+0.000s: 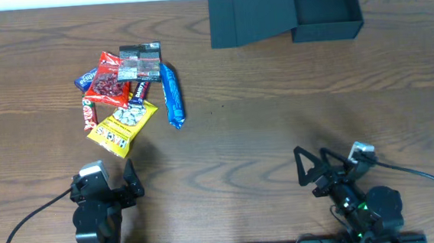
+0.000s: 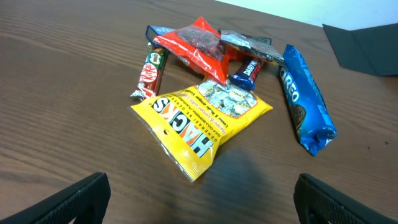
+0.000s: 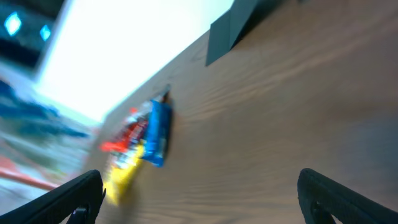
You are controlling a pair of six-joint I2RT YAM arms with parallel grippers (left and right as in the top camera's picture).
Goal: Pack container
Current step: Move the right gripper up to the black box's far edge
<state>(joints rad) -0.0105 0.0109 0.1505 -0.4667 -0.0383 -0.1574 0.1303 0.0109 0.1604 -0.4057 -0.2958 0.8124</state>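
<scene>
The dark open container (image 1: 324, 7) stands at the far right of the table, its flap lid (image 1: 249, 16) hanging to its left; a corner shows in the left wrist view (image 2: 367, 48). A pile of snack packets lies at the left: a yellow Hacks bag (image 1: 123, 126) (image 2: 199, 121), a blue Oreo pack (image 1: 171, 94) (image 2: 306, 98), a red bag (image 1: 109, 79) (image 2: 199, 45), a KitKat (image 2: 148, 73) and a dark packet (image 1: 140, 62). My left gripper (image 1: 122, 191) (image 2: 199, 199) is open and empty, just near of the yellow bag. My right gripper (image 1: 312, 168) (image 3: 199, 193) is open and empty near the front edge.
The brown wooden table (image 1: 278, 125) runs between the snack pile and the container. The right wrist view is motion-blurred and shows the snack pile (image 3: 140, 140) and the container's lid (image 3: 230, 31) far off.
</scene>
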